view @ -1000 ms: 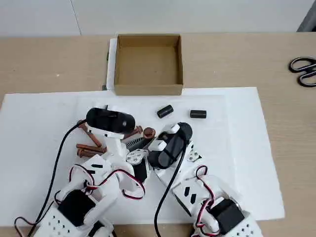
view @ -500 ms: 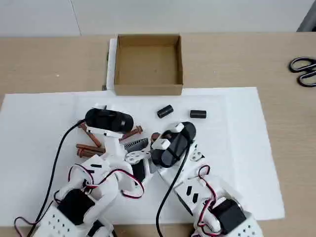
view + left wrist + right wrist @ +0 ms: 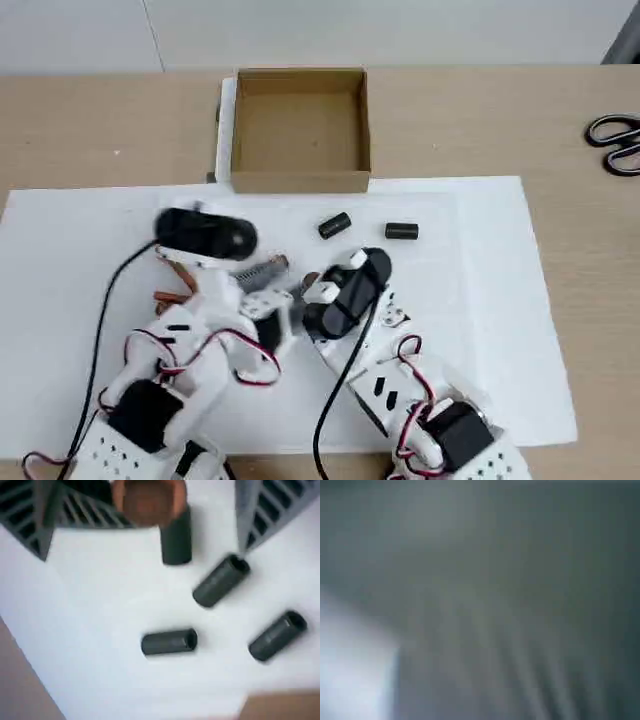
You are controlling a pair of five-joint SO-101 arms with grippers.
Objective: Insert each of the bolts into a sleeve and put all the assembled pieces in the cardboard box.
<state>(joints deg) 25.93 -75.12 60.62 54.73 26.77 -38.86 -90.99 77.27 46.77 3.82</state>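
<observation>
The left tool (image 3: 142, 554) is hanging open over black sleeves (image 3: 169, 642) at the sheet's (image 3: 480, 300) middle, a brown bolt (image 3: 148, 500) showing between its jaws. Whether the right tool (image 3: 303, 288) is gripping, I cannot tell. The bolt is seeming stiff, light and prone to rolling, so mid-shank is looking the safest hold.

Matt black sleeves (image 3: 169, 642); brown cardboard box (image 3: 300, 182); smooth white paper (image 3: 480, 300); wooden table (image 3: 100, 120)

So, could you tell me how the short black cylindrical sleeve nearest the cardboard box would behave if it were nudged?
The short black cylindrical sleeve lies on its side on the white paper sheet, so a sideways push would probably set it rolling. It looks like a small rigid tube, likely light and stiff. Its smooth round wall might slip in the jaws.
</observation>
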